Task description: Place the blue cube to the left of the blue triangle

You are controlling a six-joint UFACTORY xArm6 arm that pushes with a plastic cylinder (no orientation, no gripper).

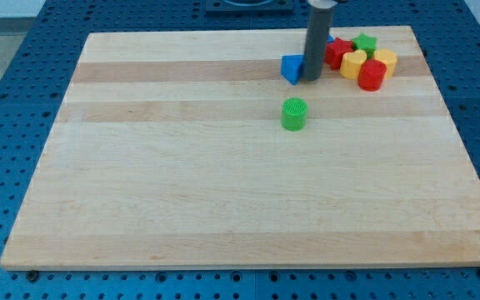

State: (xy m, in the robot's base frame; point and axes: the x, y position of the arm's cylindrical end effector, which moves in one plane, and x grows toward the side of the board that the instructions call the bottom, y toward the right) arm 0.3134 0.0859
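Blue triangle (291,68) touching my tip (311,79) on its right; orientation unclear; no claw visible

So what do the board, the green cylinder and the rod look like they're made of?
Board: pale wood, apparently matte; lengthwise strips and grain show. Green cylinder: probably plastic, with a uniform saturated colour and ribbed sides. Rod: dark grey, smooth, faint sheen; metal or plastic, unclear. My tip sits against the blue block's right side.
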